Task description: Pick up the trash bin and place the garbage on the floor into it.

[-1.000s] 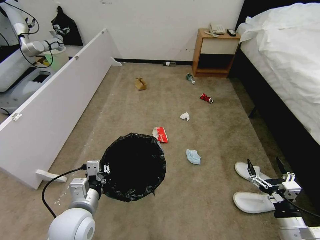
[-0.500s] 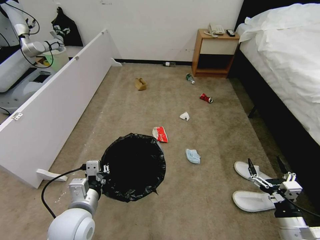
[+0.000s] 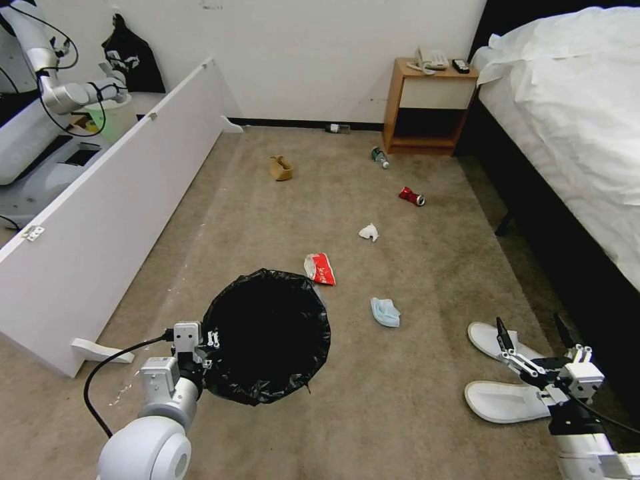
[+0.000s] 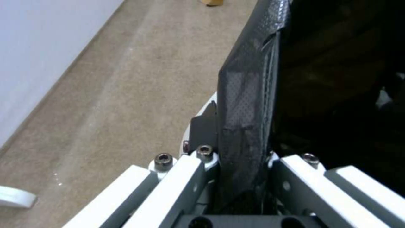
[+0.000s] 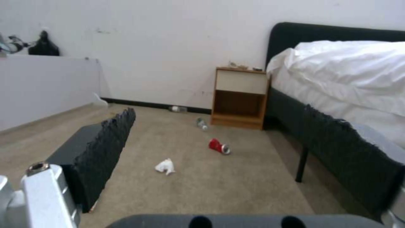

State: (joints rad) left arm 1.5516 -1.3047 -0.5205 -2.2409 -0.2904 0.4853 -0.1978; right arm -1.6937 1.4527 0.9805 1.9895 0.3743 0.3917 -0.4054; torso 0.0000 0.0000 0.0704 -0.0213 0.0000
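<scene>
The trash bin (image 3: 321, 313), lined with a black bag, hangs just above the floor (image 3: 413, 387) at the lower left. My left gripper (image 3: 208, 345) is shut on the near left side of its rim, and the left wrist view shows the black bag (image 4: 249, 95) pinched between the fingers. My right gripper (image 3: 528, 328) is open above two white slippers (image 3: 485, 337) (image 3: 500, 403). Scattered garbage: blue mask (image 3: 385, 312), red packet (image 3: 320, 269), tissue (image 3: 369, 232), red can (image 3: 412, 196), two bottles (image 3: 380, 157) (image 3: 340, 127), brown paper bag (image 3: 281, 168).
A long white board (image 3: 113, 213) stands along the left. A wooden nightstand (image 3: 430, 107) sits against the back wall beside the bed (image 3: 573, 120), which runs down the right side. Another robot (image 3: 53, 93) with a cream bucket (image 3: 113, 117) is behind the board.
The whole picture has shifted very slightly. The left gripper keeps its hold on the bin and the right gripper stays open over the slippers.
</scene>
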